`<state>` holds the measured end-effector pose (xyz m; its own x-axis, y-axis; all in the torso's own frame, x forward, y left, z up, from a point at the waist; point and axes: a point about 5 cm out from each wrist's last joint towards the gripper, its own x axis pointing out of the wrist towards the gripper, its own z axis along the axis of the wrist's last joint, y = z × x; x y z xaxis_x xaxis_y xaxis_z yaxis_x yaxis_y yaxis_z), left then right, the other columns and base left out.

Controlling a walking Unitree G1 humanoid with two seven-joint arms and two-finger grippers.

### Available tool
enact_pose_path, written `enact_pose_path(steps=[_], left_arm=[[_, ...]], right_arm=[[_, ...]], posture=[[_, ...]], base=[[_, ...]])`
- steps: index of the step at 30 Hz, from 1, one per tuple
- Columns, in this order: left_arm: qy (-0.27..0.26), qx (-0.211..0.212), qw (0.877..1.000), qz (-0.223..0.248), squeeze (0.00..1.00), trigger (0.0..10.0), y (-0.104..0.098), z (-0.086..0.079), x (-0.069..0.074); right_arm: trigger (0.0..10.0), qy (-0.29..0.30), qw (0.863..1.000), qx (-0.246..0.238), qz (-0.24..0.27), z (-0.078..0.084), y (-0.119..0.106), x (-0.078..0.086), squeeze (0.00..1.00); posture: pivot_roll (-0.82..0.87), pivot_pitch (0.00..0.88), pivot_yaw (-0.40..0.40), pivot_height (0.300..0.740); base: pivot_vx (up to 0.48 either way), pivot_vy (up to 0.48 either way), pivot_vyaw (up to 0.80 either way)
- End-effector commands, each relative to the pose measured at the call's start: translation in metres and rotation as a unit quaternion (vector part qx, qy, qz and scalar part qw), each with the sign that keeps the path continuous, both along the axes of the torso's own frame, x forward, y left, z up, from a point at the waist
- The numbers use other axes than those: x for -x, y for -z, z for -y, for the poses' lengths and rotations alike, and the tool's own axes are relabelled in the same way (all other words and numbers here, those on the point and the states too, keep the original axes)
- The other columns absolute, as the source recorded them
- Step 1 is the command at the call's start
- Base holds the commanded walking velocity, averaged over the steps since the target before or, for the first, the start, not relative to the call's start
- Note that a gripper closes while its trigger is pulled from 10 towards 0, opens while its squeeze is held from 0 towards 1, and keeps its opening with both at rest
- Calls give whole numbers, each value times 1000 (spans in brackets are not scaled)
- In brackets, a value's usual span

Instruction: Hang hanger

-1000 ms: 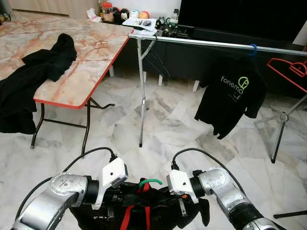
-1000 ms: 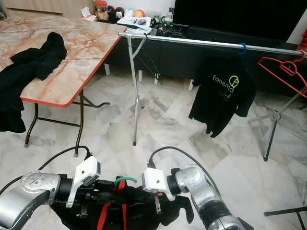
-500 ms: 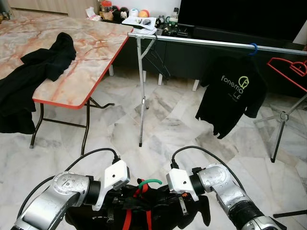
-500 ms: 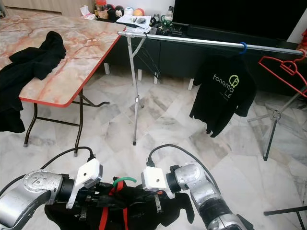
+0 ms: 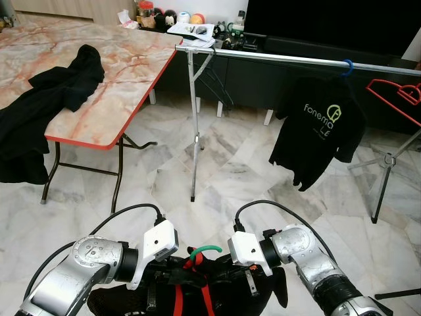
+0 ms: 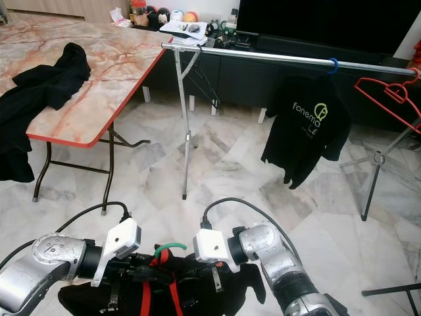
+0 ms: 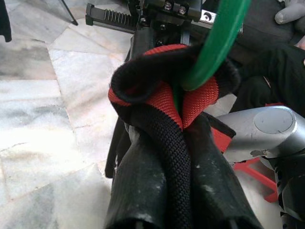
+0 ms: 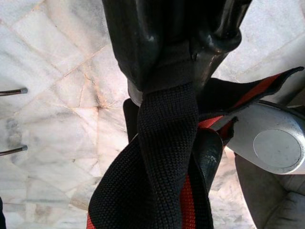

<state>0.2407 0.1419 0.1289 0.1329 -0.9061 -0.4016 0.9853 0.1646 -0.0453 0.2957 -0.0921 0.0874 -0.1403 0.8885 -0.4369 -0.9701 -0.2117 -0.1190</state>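
A green hanger hook (image 5: pixel 205 250) sticks up from a black garment with red trim (image 5: pixel 197 293), held low in front of me between both grippers. My left gripper (image 7: pixel 174 138) is shut on the garment's black and red collar right beside the hook (image 7: pixel 214 43). My right gripper (image 8: pixel 167 81) is shut on a black and red fold of the same garment. The silver clothes rail (image 5: pixel 296 60) runs across ahead, well above and beyond the grippers. A black printed T-shirt (image 5: pixel 320 128) hangs from the rail on a blue hook (image 5: pixel 346 66).
A red hanger (image 5: pixel 395 92) hangs at the rail's right end. The marble-top folding table (image 5: pixel 125 79) with black clothes (image 5: pixel 59 92) stands to the left. The rail's upright post (image 5: pixel 195 125) and a tripod leg (image 5: pixel 381 178) rise from the marble floor.
The garment is still held between the grippers, and both arms have hardly moved. The view has hardly shifted.
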Motion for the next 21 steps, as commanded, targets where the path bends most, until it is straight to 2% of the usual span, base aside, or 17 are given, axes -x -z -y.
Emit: enact_pose_path(steps=[1,7,8,9,10,11,12,13,21], left_arm=[[18,5,1000,-20,0,0,3,6,4],[20,7,1000,-22,0,0,3,6,4],[20,7,1000,-22,0,0,3,6,4],[20,8,1000,-22,0,0,3,6,4],[21,8,1000,-22,0,0,3,7,4],[21,8,999,-22,0,0,3,7,4],[22,8,999,-22,0,0,3,7,5],[22,8,999,-22,0,0,3,7,5],[-6,12,1000,-14,0,0,4,5,0]], right_arm=[[0,-1,999,-24,31,-8,-17,-8,0],[0,5,999,-23,35,-8,-16,-9,0],[745,7,999,-22,36,-8,-16,-9,0],[4471,9,999,-21,39,-8,-16,-9,0],[10000,14,999,-17,38,-7,-14,-10,0],[10000,20,999,-14,29,-7,-13,-10,0],[10000,16,1000,-11,24,-6,-12,-10,788],[10000,15,1000,-10,23,-6,-12,-9,1000],[10000,-5,1000,18,15,0,-7,-6,1000]], posture=[[111,125,-79,740],[110,127,-79,740],[110,127,-79,740],[110,127,-79,740],[110,127,-79,740],[111,127,-79,740],[111,127,-79,740],[111,127,-79,740],[110,125,-79,740]], base=[[0,0,0],[0,0,0],[0,0,0],[0,0,0],[0,0,0],[0,0,0],[0,0,0],[0,0,0],[0,0,0]])
